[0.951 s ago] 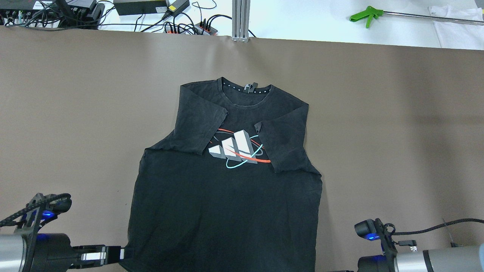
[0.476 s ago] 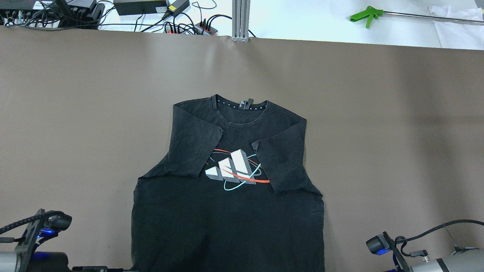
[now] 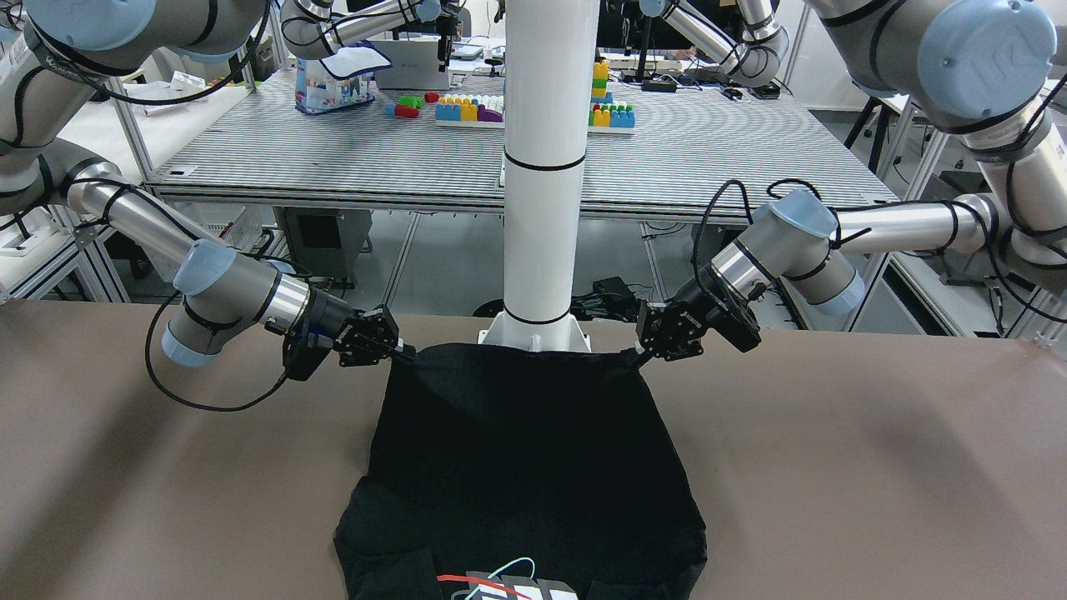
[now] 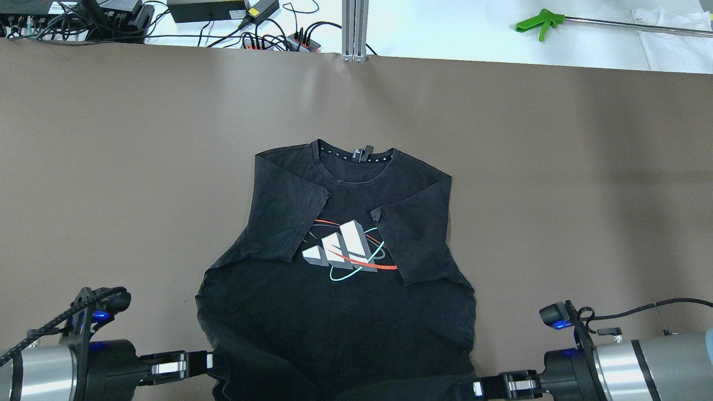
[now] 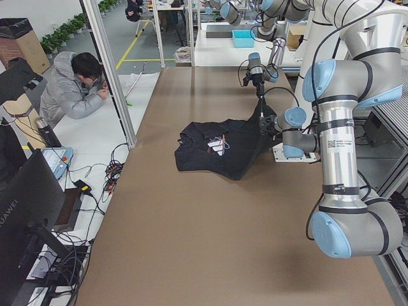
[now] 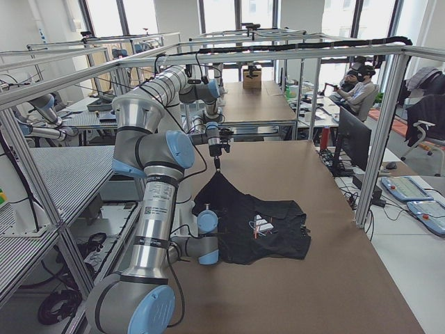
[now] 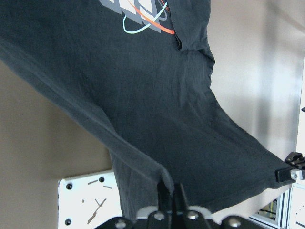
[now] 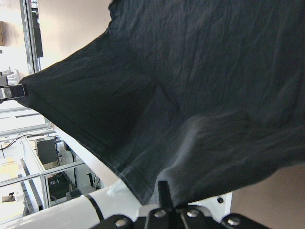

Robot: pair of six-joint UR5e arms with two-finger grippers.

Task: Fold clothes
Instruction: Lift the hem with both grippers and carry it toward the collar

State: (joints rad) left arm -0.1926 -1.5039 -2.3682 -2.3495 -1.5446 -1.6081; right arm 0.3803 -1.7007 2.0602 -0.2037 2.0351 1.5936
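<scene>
A brown-topped table (image 4: 139, 167) carries a black shirt (image 4: 345, 312), spread front up near the robot's edge, with the collar toward the far side and both sleeves folded in over the chest print. The hem end is raised off the top and the rest lies flat. A white base plate (image 3: 497, 335) sits at the robot's edge, partly under the raised hem.

The shirt (image 4: 334, 317) lies at the middle of the desk (image 4: 111, 167), collar toward 12 o'clock, hem toward 6 — the left pincer (image 4: 210, 360) nips its 7 o'clock corner, the right pincer (image 4: 470, 388) its 5 o'clock corner.
</scene>
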